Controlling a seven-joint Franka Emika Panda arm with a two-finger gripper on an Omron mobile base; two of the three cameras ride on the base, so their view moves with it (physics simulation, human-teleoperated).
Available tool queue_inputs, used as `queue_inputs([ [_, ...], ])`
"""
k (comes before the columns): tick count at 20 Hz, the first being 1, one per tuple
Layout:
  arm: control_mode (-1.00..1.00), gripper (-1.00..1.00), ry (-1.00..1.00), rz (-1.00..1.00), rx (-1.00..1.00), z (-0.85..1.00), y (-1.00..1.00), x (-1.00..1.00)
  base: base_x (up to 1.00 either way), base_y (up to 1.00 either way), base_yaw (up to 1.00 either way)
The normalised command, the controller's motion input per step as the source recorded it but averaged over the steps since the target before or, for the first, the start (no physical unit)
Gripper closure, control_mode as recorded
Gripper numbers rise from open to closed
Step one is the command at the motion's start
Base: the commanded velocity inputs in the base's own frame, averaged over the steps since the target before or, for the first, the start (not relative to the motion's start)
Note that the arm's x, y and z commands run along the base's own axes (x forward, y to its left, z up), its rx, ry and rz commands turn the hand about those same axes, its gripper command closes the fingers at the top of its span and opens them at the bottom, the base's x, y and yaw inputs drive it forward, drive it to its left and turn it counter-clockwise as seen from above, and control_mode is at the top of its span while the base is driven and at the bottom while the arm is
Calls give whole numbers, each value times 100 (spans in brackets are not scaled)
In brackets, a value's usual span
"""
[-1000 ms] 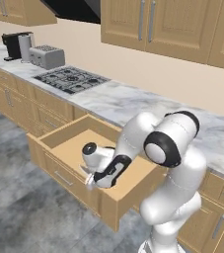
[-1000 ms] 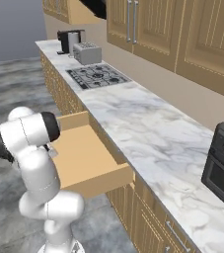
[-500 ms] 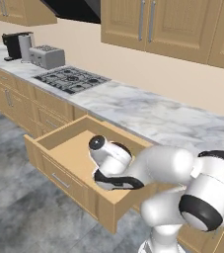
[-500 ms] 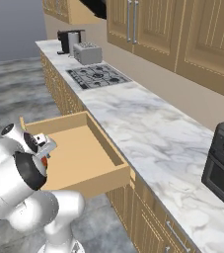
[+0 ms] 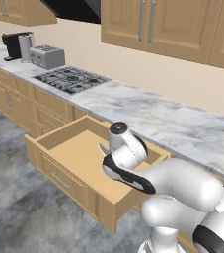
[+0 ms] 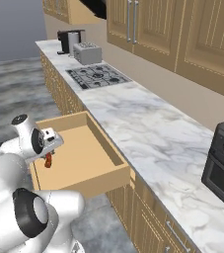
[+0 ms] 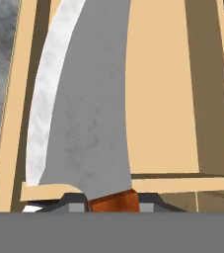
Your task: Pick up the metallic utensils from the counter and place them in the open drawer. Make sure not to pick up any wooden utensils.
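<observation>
Knife (image 7: 79,123) now higher over wooden drawer (image 5: 69,148)

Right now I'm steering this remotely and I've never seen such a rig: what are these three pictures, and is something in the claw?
The white machine is a robot arm on a driving base. Two pictures come from cameras on that base, behind the arm to its left and right, looking over the marble counter and the open drawer. The third looks along the claw itself. The claw is closed on the knife by its reddish-brown handle, silver blade pointing away, over the drawer. A stove, toaster and coffee machine stand farther along.
</observation>
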Motion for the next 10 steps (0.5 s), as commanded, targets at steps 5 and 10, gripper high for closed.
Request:
queue_inputs([
  [5, -100, 100, 2, 11, 1, 3, -15, 7, 0, 0, 0],
  [10, -100, 100, 10, 7, 3, 16, -24, 38, 0, 0, 0],
])
